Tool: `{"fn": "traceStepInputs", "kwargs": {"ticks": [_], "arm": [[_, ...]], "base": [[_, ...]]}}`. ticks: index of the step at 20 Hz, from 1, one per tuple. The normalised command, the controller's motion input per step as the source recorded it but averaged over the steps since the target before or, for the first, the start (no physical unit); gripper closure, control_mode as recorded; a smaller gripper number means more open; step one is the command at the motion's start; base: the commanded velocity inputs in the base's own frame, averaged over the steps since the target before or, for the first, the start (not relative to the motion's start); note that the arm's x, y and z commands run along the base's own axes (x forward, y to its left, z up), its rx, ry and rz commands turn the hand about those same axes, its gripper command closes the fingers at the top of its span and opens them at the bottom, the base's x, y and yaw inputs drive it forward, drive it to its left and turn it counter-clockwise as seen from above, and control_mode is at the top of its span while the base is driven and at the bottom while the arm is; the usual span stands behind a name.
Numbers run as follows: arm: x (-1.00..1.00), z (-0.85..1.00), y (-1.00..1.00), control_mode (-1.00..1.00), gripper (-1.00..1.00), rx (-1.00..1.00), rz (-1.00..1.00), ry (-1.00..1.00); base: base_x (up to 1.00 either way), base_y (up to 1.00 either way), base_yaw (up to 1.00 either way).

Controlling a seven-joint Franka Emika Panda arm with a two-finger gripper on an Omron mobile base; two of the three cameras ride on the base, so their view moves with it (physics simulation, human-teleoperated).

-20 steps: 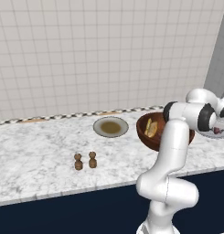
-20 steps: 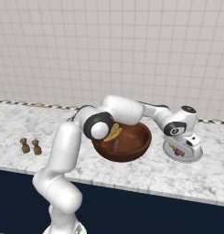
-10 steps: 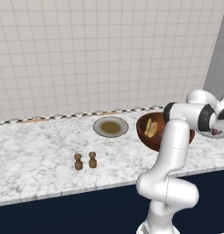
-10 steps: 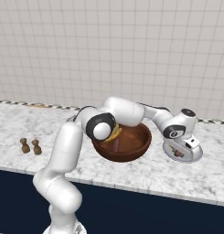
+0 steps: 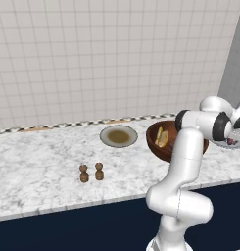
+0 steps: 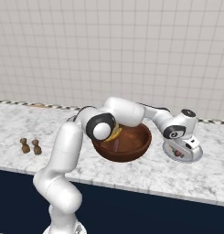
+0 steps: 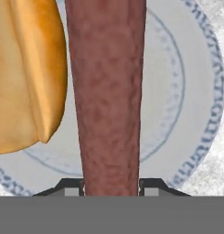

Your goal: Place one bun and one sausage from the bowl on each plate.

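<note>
White-tiled wall backs the marble desk (image 6: 145, 176); the claw (image 7: 111, 185) grips a long reddish-brown sausage (image 7: 109, 91) over the blue-rimmed white plate (image 7: 195, 91), beside a golden bun (image 7: 26, 73).

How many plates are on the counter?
2. A plate with a brownish centre lies left of the dark bowl. A blue-rimmed white plate lies right of the bowl, under the gripper, with a bun and sausage over it.

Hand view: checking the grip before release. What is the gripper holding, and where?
The sausage, pinched at its near end between the gripper tips, above the plate.
</note>
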Motion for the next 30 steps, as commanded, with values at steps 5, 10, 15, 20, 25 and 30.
{"fn": "traceStepInputs", "kwargs": {"ticks": [5,10,15,20,25,30], "arm": [[0.00,0.00,0.00,-1.00,-1.00,0.00,0.00,0.00],[-0.17,0.03,0.00,-1.00,-1.00,0.00,0.00,-0.03],[-1.00,0.52,0.56,-1.00,-1.00,-0.12,0.02,-0.17],[-0.65,0.44,1.00,-1.00,-1.00,-0.20,0.06,-0.05],[-0.01,0.53,1.00,-1.00,-1.00,-0.09,0.10,0.00],[0.01,0.64,0.78,-1.00,-1.00,0.00,0.12,-0.01]], "base": [[0.00,0.00,0.00],[0.00,0.00,0.00],[0.00,0.00,0.00],[0.00,0.00,0.00],[0.00,0.00,0.00],[0.00,0.00,0.00]]}}
